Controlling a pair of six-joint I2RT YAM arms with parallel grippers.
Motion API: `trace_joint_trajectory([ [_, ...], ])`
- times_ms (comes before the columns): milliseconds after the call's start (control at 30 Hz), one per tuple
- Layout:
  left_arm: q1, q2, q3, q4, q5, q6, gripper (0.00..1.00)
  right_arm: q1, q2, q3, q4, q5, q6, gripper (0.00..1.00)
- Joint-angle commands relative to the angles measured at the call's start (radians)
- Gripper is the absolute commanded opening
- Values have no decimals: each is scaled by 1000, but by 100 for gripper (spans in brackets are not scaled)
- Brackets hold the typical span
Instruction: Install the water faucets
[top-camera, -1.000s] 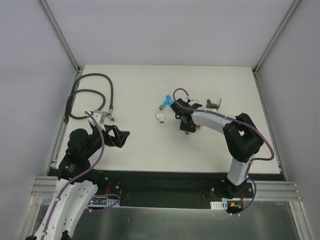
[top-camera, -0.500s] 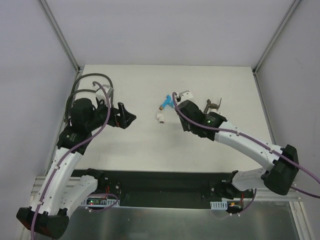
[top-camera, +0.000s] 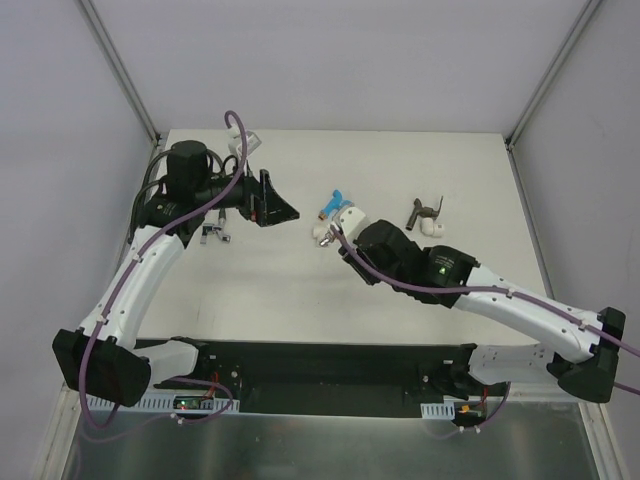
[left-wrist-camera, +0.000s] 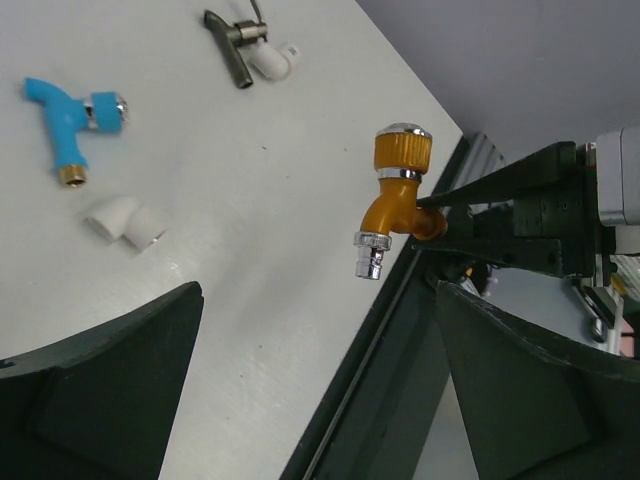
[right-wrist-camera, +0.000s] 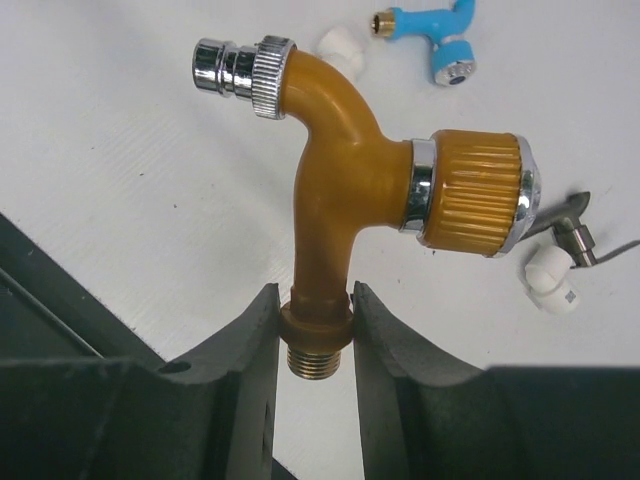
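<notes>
Now, right arm (top-camera: 500, 298) outstretched — right pincer (right-wrist-camera: 316, 310) tight on orange faucet (right-wrist-camera: 340, 190); left pincer (left-wrist-camera: 315, 300) wide, empty.

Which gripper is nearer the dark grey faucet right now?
Right. The right gripper, jaws shut on the orange faucet, is just left of the dark grey faucet; the left gripper, open, is much farther left, past the blue faucet.

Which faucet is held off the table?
The orange faucet, clamped at its base by the right gripper; the blue faucet and grey faucet lie on the table.
</notes>
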Motion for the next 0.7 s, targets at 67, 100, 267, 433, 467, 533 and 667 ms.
trace_joint_trajectory([
  [67,-8,-27,-94,93,228,-52,99,55,22,71,45,-70,-116,2],
  [100,-8,-41,-104,107,231,-66,99,58,36,84,54,-70,-127,2],
  [267,-8,-60,-138,129,239,-76,99,81,83,125,65,-85,-162,2],
  [433,-28,-23,-140,135,310,-92,99,91,114,141,131,-99,-188,2],
  [467,-32,-18,-140,135,319,-92,99,91,117,139,143,-97,-191,2],
  [533,-50,-1,-140,136,326,-97,98,91,120,138,180,-90,-196,2],
  [667,-78,20,-143,138,328,-105,96,91,120,137,231,-74,-211,2],
])
